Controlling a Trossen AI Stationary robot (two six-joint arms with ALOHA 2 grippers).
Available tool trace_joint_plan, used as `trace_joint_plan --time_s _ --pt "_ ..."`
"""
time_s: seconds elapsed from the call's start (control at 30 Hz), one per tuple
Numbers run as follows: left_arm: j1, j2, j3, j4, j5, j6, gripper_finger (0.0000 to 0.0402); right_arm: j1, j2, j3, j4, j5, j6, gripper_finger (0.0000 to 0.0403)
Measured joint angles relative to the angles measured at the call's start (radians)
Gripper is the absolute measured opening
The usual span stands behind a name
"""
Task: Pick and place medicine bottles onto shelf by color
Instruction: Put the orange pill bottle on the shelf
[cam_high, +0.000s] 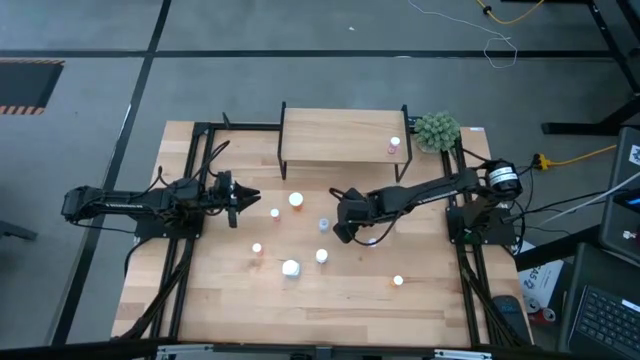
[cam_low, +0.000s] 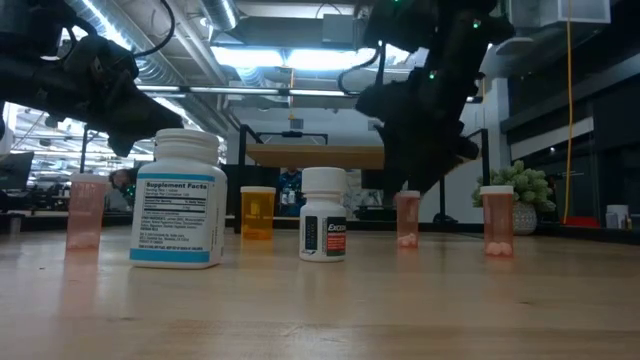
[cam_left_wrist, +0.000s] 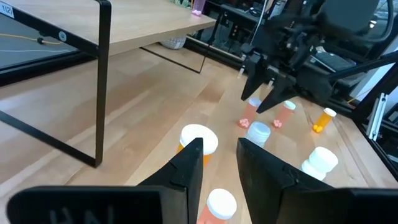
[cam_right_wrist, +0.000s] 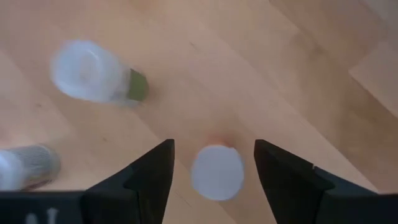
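Several small white-capped medicine bottles stand on the tabletop. One pink bottle (cam_high: 394, 146) stands on the light-wood shelf (cam_high: 340, 135) at the far side. My right gripper (cam_high: 345, 228) hangs open over the table's middle, pointing down. Its fingers stand on either side of a white-capped bottle (cam_right_wrist: 216, 172) without touching it; the low view shows a pink bottle (cam_low: 407, 220) below it. My left gripper (cam_high: 250, 195) is open and empty above the table's left part, fingers pointing right toward an orange bottle (cam_left_wrist: 199, 138) and a smaller one (cam_left_wrist: 221, 204).
A large white bottle (cam_low: 178, 200) and a smaller white one (cam_low: 323, 215) stand near the front edge. An orange bottle (cam_high: 398, 281) stands at the front right. A green plant (cam_high: 437, 130) stands beside the shelf's right end. The shelf's black legs (cam_left_wrist: 102, 81) rise beside my left gripper.
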Motion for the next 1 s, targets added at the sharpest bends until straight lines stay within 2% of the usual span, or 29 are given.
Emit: trace_joint_plan --time_s 0.37,0.73,1.0 --pt "0.000 0.000 0.000 0.000 0.004 0.000 0.0093 0.000 0.022 0.000 0.003 -0.011 0.008 0.0212" --pt "0.000 0.000 0.000 0.000 0.004 0.000 0.0093 0.000 0.022 0.000 -0.018 -0.026 0.032 0.0104" --pt "0.000 0.000 0.000 0.000 0.003 0.000 0.0093 -0.004 0.022 0.086 -0.060 -0.026 -0.035 0.0112"
